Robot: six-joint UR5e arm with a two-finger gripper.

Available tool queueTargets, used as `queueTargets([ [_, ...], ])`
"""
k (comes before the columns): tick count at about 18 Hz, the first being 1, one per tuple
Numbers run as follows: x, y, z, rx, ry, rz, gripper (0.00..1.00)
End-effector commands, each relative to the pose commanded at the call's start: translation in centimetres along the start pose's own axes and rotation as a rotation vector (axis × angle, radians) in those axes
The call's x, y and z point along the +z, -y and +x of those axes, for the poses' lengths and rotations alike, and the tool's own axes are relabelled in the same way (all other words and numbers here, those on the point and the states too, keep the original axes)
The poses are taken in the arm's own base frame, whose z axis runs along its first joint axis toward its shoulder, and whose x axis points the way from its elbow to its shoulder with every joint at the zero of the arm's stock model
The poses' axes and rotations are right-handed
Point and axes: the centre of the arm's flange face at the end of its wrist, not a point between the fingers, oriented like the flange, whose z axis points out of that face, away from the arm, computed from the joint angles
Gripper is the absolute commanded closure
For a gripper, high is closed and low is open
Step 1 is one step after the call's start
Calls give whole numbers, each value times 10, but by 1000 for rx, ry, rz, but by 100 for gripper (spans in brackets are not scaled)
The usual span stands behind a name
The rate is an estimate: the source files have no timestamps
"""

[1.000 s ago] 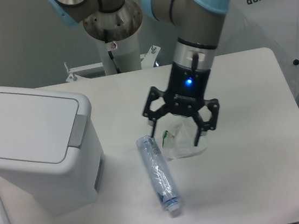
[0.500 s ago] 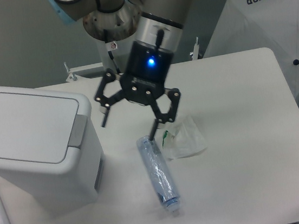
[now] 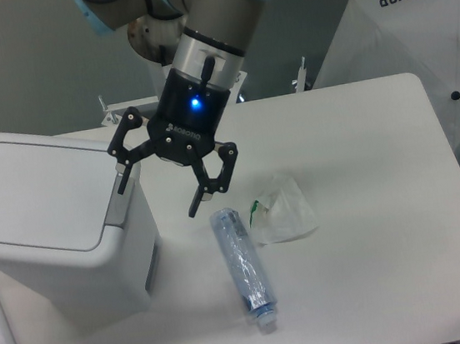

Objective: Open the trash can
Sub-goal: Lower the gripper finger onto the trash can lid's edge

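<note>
The end effector (image 3: 158,198), fingers spread and grasping nothing, is arriving from the crumpled bag (image 3: 283,210) at 3 o'clock, nearing the grey push-tab (image 3: 118,205) on the closed trash can (image 3: 57,229) at the surface's 9 o'clock.

Gripper (image 3: 158,198): has swung left, from above the crumpled bag (image 3: 283,210) to just beside the bin (image 3: 57,235)
Fingers: left fingertip (image 3: 121,185) now at the bin's grey tab; jaws spread as before
Bag: now uncovered
</note>
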Motion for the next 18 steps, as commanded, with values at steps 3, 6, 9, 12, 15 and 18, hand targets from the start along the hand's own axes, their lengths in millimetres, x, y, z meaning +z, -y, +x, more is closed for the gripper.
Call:
queueTargets([
  [3, 8, -4, -4, 13, 16, -23, 0],
  [6, 17, -7, -7, 19, 6, -36, 0],
  [9, 22, -9, -9, 13, 1, -45, 0],
  [12, 24, -9, -8, 13, -2, -48, 0],
  [15, 28, -15, -9, 7, -3, -56, 0],
  [18, 29, -16, -10, 9, -5, -59, 0],
])
